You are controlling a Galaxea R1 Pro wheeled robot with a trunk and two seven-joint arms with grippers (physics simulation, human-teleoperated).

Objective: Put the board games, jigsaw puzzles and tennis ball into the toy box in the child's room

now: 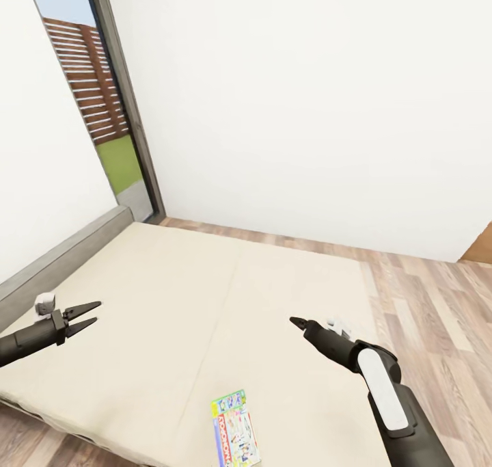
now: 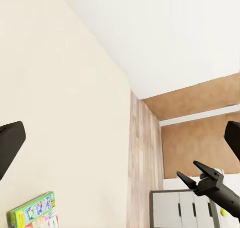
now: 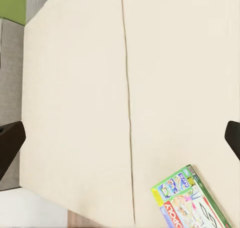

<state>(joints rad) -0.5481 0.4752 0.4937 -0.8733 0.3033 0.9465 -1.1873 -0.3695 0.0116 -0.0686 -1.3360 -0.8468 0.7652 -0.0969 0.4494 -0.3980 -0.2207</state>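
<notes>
One board game (image 1: 236, 429), a flat green-pink box, lies on the cream bed (image 1: 205, 303) near its front edge. It also appears in the left wrist view (image 2: 32, 213) and the right wrist view (image 3: 192, 200). My left gripper (image 1: 96, 313) hovers open and empty over the bed's left part, well left of the box. My right gripper (image 1: 297, 323) hangs open above the bed, up and to the right of the box, and the left wrist camera sees it (image 2: 187, 169) with its fingers apart. The toy box is out of view; the table is partly in view, with the tennis ball on it.
A grey headboard (image 1: 61, 255) runs along the bed's left side. A tall window (image 1: 102, 111) stands in the far left corner. Wood-plank floor (image 1: 424, 296) lies right of the bed, below white walls. A white drawer unit (image 2: 180, 208) stands beyond the right arm.
</notes>
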